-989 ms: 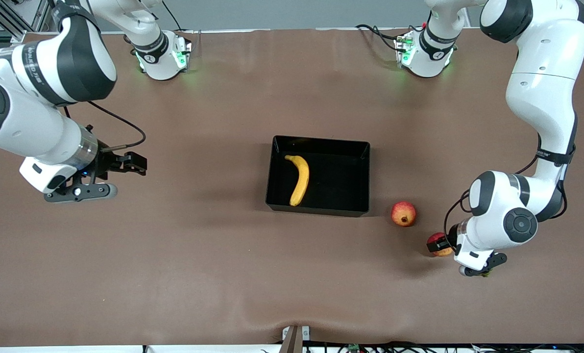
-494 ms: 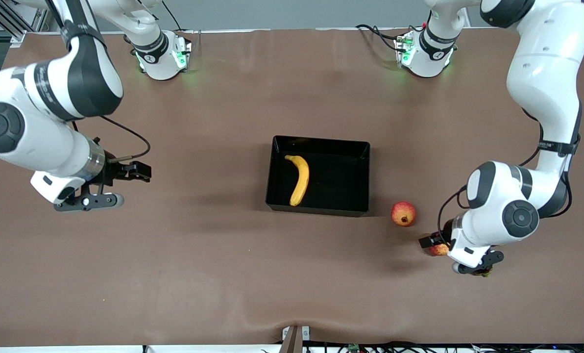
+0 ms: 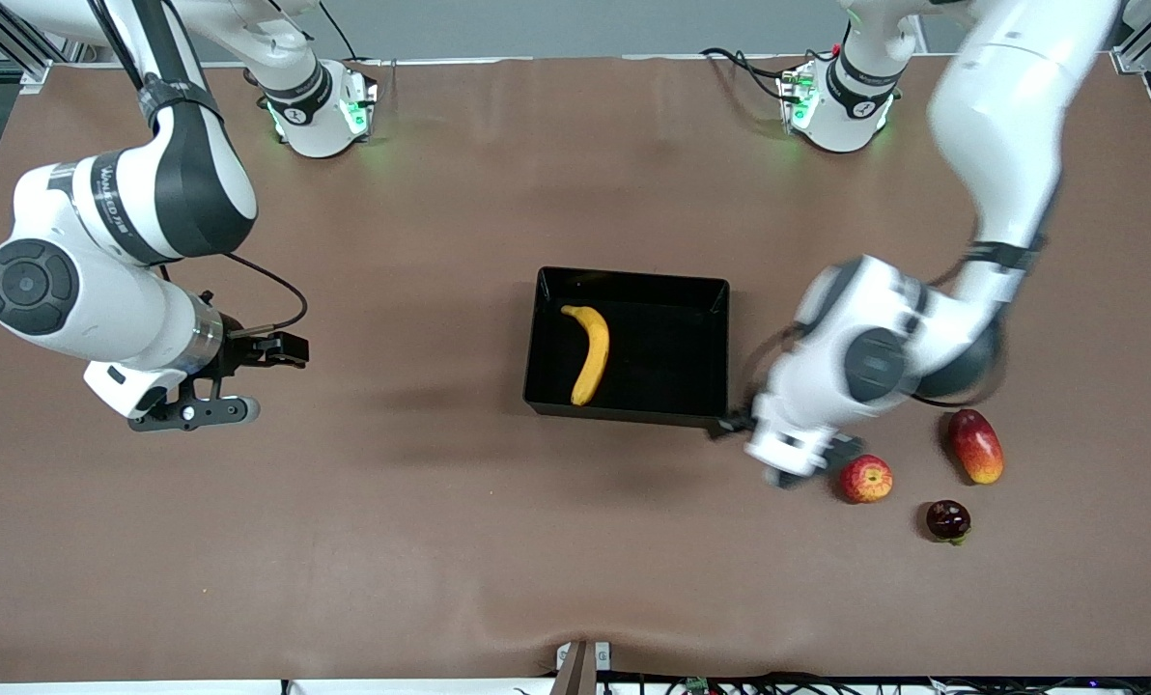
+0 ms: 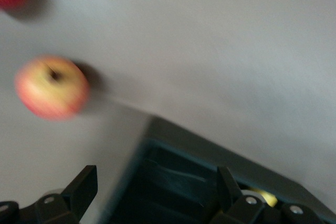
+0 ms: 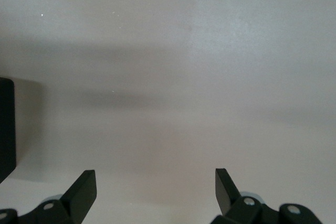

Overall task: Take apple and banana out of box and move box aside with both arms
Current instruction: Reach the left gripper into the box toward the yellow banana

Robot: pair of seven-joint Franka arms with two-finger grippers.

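1. The banana [image 3: 589,353] lies in the black tray [image 3: 720,349], with bare floor beside it.
2. The apple [image 3: 866,479] sits at the tray's 4 o'clock on the tabletop [image 3: 421,541].
3. The left gripper [image 4: 155,190], blurred, hangs wide apart over the tray's corner.
4. The right gripper [image 5: 156,188], wide apart, waits over bare tabletop.

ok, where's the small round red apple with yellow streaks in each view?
Front view: the small round red apple with yellow streaks lies on the brown table, nearer the camera than the glossy black plastic tray, toward the left arm's end.
Left wrist view: the apple lies just outside the tray's corner.
Right wrist view: not in it.
Shared landmark: the black tray, whose edge also shows there.
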